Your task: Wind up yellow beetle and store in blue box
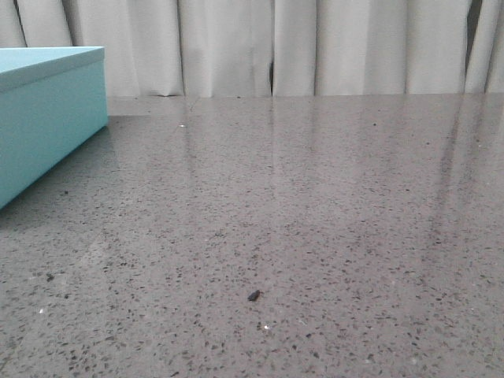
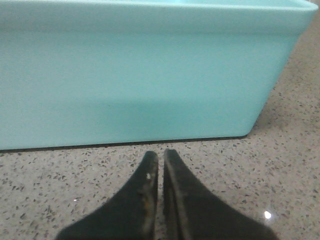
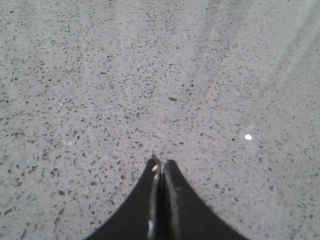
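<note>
While both arms sit low over the desk [image 1: 315, 236], neither shows in the front view. Blue box [image 1: 47, 118] stands at the far left of the desk, lid off, one corner turned toward the centre, a shadow along its near base. Yellow beetle appears in none of the three views; its whereabouts cannot be told. Desk surface is grey speckled stone with a sheen, reflecting the pale curtain [image 1: 315, 47] hanging behind the far edge. A small dark fleck [image 1: 253, 296] lies on the desk near centre, toward the near side.

Left end effector [image 2: 160, 156]: black fingers pressed together, nothing between them, tips close to the blue box's side wall [image 2: 130, 85] but apart from it.

Right end effector [image 3: 160, 164]: fingers likewise pressed together, holding nothing, over bare speckled desk [image 3: 150, 75].
</note>
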